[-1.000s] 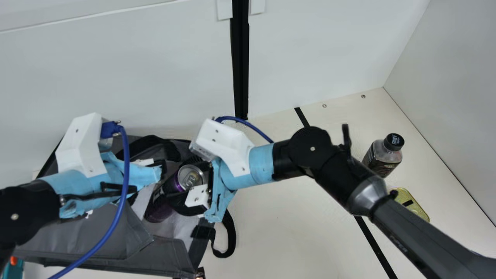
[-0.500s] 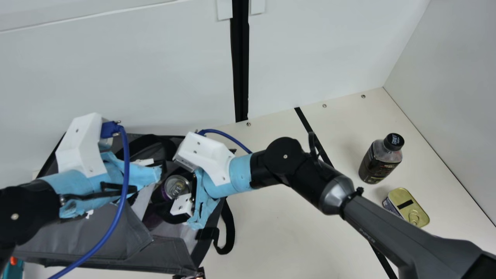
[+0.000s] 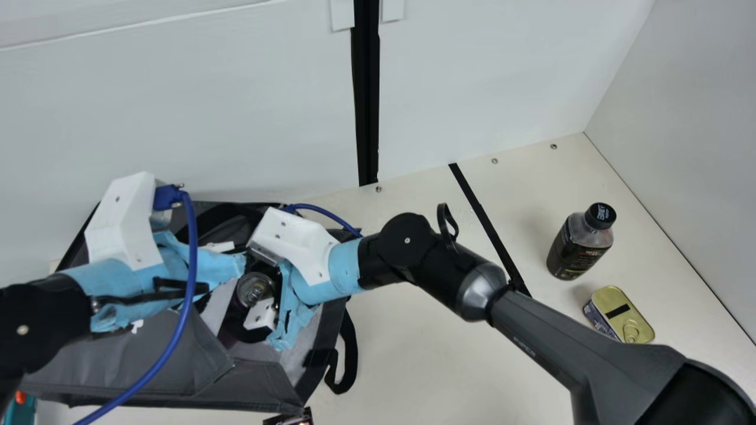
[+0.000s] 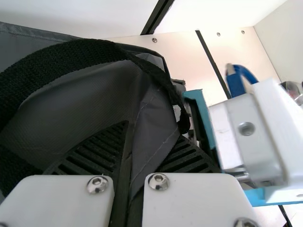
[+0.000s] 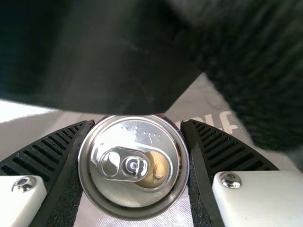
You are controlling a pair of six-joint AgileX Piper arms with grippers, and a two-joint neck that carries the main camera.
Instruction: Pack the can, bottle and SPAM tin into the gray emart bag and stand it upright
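My left gripper [image 3: 204,265] is over the gray bag [image 3: 147,354] in the main view. In the left wrist view, my left gripper [image 4: 152,130] is shut on a fold of the bag [image 4: 154,111]. My right gripper [image 3: 292,301], inside the bag's opening, holds the purple can [image 3: 253,289]. In the right wrist view, my right gripper [image 5: 138,122] is shut on the can [image 5: 128,198], whose silver top faces the camera. The dark bottle [image 3: 579,248] stands upright at the right, with the SPAM tin [image 3: 626,319] nearer the front, gold lid up.
A black strap [image 3: 348,354] hangs off the bag's right side onto the table [image 3: 437,354]. Behind rises a white wall [image 3: 484,71]. A blue cable [image 3: 180,330] crosses above the bag. Something teal and orange [image 3: 22,407] lies at the lower left corner.
My right gripper has moved left, farther into the bag, carrying the can. That arm has swung off the SPAM tin, which now shows more fully. My left arm has kept still.
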